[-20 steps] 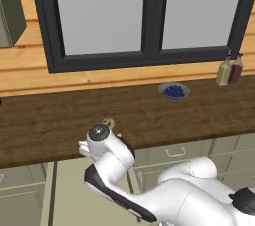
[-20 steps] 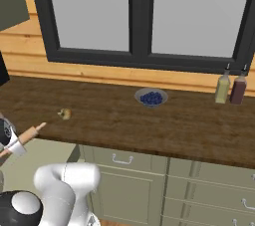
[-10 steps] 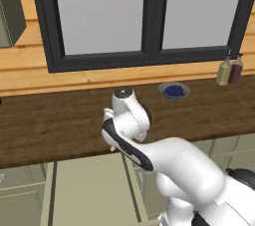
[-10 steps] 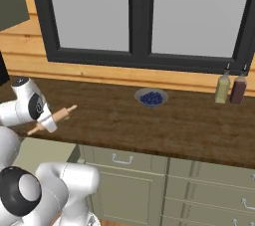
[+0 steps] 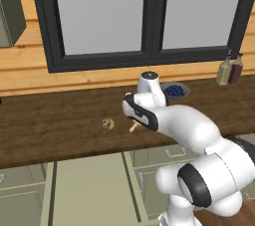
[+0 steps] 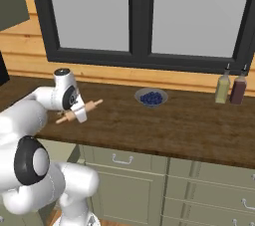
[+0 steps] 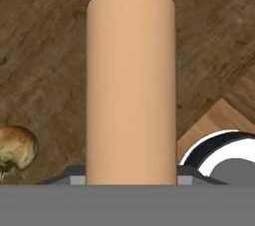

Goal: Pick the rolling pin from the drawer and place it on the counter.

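Non-task items for you: small round yellowish-brown knob-like thing sits alone on the worktop, blurry at the lower left of the hand view. Shallow bowl of blueberries sits near the back wall, under the window's centre post. Two bottles stand upright at the far right, side by side, one olive, one dark (caps too small to read). Big dark-framed window on a light orange plank wall. Narrower green drawers with silver handles below.
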